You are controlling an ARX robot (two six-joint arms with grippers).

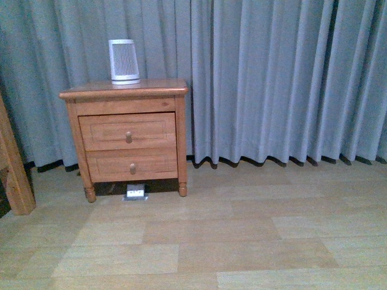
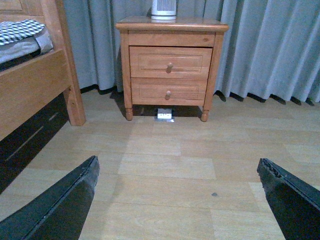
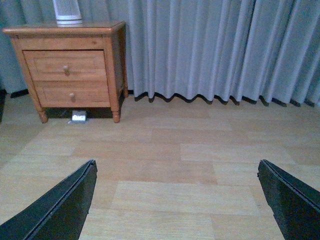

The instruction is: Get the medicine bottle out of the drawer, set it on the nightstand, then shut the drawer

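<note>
Left pincer (image 2: 177,162) and right pincer (image 3: 177,162) are each held spread wide, gripping nothing, above pale wood-plank floor (image 1: 242,241); orange-brown wooden nightstand (image 1: 157,86) is placed against grey pleated curtain (image 1: 272,78); its upper panelled drawer (image 1: 106,130) is shut flush; medicine bottle is hidden.

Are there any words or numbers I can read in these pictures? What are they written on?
No words or numbers can be read anywhere.
Dark marks on the small pale thing lying on the floor under the nightstand: too small and blurred to read.
The white ribbed appliance on top of the nightstand: no lettering shows.
</note>
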